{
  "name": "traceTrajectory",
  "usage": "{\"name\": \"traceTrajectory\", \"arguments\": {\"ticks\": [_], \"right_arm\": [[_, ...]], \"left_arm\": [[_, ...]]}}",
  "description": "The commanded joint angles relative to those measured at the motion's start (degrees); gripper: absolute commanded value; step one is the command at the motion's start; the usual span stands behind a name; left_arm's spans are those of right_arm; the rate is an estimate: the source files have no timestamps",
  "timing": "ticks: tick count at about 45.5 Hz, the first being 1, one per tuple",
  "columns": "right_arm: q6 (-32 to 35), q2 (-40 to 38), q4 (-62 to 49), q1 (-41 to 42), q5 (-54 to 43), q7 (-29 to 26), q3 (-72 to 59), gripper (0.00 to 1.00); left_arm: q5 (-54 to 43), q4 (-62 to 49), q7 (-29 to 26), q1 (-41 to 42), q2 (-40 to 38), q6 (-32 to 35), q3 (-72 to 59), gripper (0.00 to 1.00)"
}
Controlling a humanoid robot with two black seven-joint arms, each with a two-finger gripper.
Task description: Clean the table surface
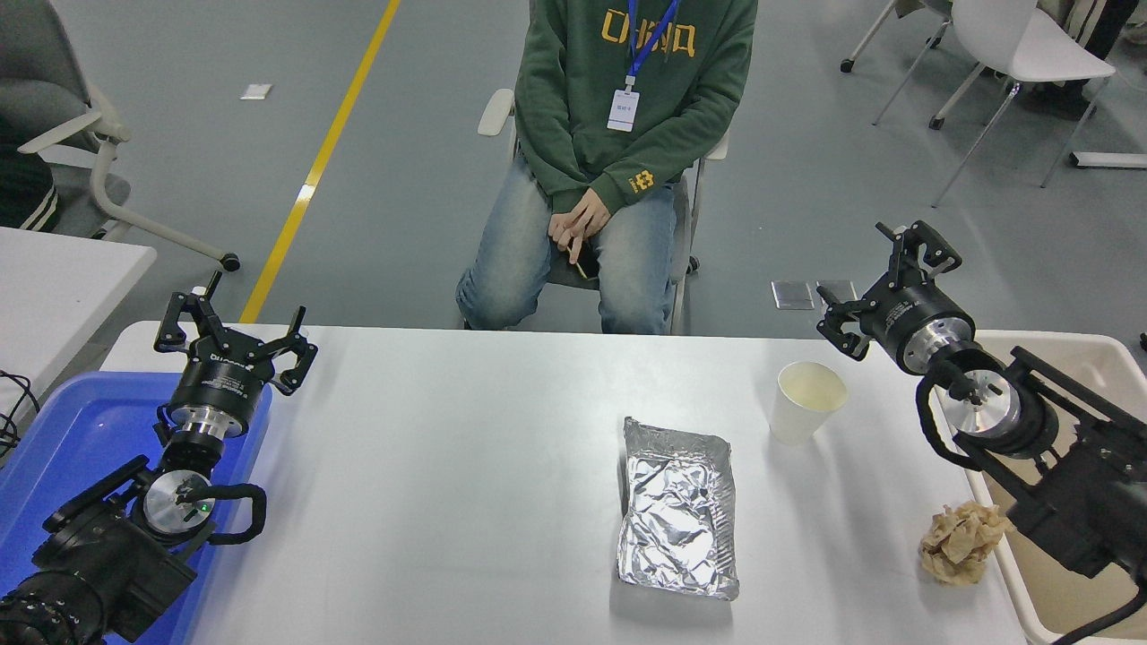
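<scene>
White table (448, 466) bearing foil tray (677, 509), paper cup (806, 401) and crumpled paper (961, 543); left pincer (235, 336) and right pincer (883, 278) both released, empty.

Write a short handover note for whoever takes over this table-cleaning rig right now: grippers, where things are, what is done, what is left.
Left gripper: open, empty, parked over the blue tray.
Right gripper: open, empty, raised beyond the table's far right edge.
On the table: foil packet at centre, paper cup upright behind it to the right, crumpled paper by the right edge, beside a white bin.
Done: nothing evident.
Left: clear all three.
</scene>
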Motion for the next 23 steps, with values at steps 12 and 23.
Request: {"name": "traceTrajectory", "arguments": {"ticks": [12, 23], "right_arm": [[-0.4, 0.2, -0.1, 0.1, 0.0, 0.0, -0.2, 1.0], [-0.3, 0.0, -0.3, 1.0, 0.0, -0.1, -0.3, 1.0]], "left_arm": [[0.0, 0.0, -0.1, 0.1, -0.1, 0.0, 0.0, 1.0], [0.1, 0.0, -0.1, 0.0, -0.1, 0.0, 0.0, 1.0]]}}
